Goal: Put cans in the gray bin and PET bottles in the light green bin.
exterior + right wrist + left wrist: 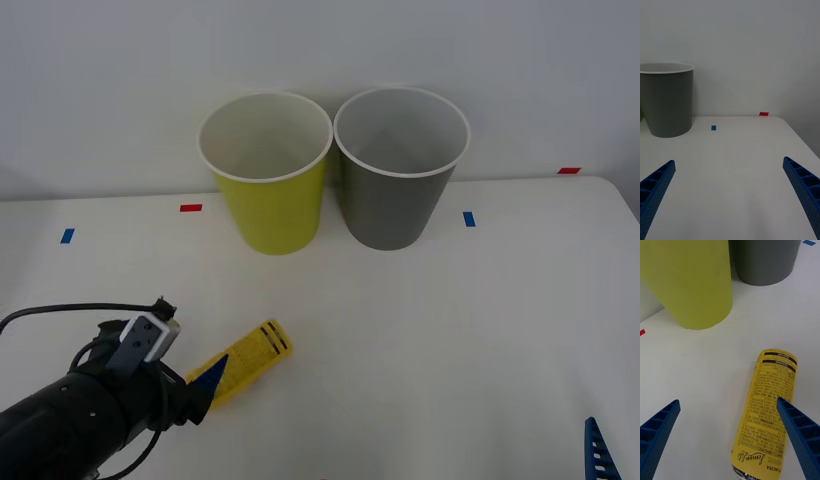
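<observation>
Bottle (247,361) lies flat on the table (420,330), at 7 o'clock from the light green bin (270,200). Your left gripper (728,435) is spread wide, one finger (799,431) over the label, gripping nothing. Your right gripper (730,195) waits at 5 o'clock, splayed and empty.

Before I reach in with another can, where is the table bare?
Bare: the table's right half, between the gray bin and the right tool. Crowded: front left, where the open left tool straddles the lying bottle, below the light green bin.

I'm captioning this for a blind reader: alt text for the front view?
The left gripper, open, reaches over a yellow-labelled bottle lying on the white table; behind stand a light green bin and a gray bin.
</observation>
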{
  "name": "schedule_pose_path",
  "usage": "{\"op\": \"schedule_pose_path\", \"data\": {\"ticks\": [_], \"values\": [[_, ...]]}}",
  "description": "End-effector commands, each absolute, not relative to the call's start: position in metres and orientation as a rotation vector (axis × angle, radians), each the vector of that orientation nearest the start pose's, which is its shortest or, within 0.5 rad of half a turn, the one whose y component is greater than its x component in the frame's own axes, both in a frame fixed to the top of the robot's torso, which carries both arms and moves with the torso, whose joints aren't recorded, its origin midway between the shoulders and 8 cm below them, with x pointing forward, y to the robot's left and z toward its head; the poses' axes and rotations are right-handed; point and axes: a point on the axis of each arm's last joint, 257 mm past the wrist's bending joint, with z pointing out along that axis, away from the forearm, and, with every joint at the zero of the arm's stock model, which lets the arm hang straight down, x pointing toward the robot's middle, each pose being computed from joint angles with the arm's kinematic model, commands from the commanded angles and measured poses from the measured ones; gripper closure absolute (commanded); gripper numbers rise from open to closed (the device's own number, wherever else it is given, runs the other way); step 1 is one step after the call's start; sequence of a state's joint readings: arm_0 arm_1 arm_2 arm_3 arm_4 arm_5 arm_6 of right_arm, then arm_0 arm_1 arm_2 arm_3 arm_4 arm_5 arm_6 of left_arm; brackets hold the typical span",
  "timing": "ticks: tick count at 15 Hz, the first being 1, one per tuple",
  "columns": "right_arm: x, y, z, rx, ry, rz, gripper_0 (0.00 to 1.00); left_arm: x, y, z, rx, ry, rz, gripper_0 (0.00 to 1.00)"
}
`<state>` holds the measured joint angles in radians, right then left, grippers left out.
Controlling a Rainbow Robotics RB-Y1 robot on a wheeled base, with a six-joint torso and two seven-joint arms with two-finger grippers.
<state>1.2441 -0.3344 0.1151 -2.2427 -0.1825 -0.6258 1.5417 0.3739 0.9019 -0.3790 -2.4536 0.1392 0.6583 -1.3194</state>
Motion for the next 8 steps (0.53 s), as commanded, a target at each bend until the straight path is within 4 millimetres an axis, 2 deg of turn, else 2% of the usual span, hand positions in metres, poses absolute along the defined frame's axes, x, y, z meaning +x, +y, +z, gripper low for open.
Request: {"op": "schedule_pose_path", "data": {"ticks": [1,4,8], "values": [[0.203,-0.305,-0.178,0.014,1.508,-0.099,0.0,0.355,0.184,-0.228,0.809,1.984,-0.046,0.13],[0.203,-0.305,-0.178,0.014,1.508,-0.099,0.0,0.351,0.176,-0.225,0.909,2.015,-0.079,0.14],[0.203,-0.305,-0.178,0.014,1.508,-0.099,0.0,0.332,0.156,-0.226,1.079,2.051,-0.125,0.14]]}}
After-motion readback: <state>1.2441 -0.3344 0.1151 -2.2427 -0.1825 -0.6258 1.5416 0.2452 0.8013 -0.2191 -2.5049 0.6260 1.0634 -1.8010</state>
